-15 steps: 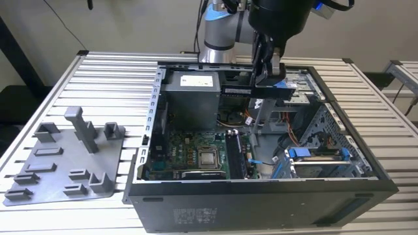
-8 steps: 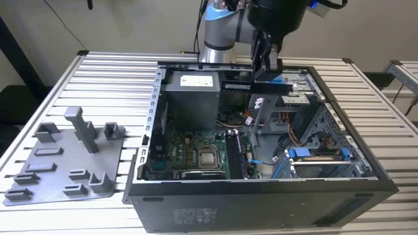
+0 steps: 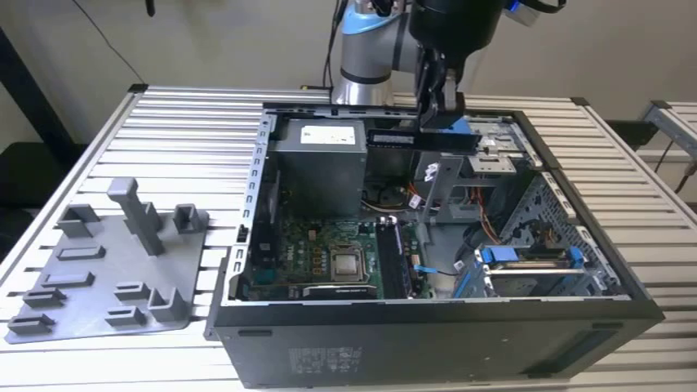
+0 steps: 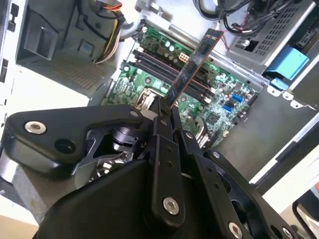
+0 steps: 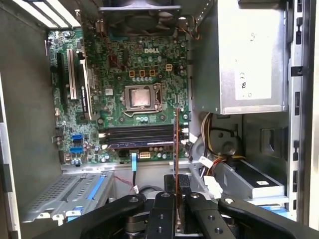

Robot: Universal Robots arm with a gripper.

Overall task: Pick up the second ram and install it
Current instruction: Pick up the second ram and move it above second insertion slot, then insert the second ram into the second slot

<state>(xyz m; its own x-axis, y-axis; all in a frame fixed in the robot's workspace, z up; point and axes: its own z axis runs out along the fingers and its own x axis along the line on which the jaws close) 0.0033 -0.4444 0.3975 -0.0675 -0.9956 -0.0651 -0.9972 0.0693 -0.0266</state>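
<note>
The second ram (image 3: 397,139) hung in the air above the open computer case (image 3: 436,327), near the case's far wall and just beside the grey power supply box (image 3: 316,163). The tool (image 3: 441,122) came down from the single robot arm and was pressed together on the stick, pinching its two flat faces. In the exterior view the stick lay level with its lower long edge free, a hold that probably kept the contact edge clear for seating.

In the second wrist view the second ram (image 4: 194,67) reached out from the tool (image 4: 167,107) over the green motherboard (image 4: 219,104), well apart from it. In the first wrist view it showed edge-on as a thin line (image 5: 176,149), running crosswise to the memory slots (image 5: 137,135), so it was not yet lined up with them. There appeared to be four long slots side by side; how many were already filled could not be told.

The case stood on the slatted bench (image 3: 175,122), toward the edge at the exterior view's right. One grey tray (image 3: 114,265) lay by the bench edge at the exterior view's left. About ten raised holder blocks stood on the tray, all looking bare.

Counted: one arm, one tool, one stick held, one case, one tray.
</note>
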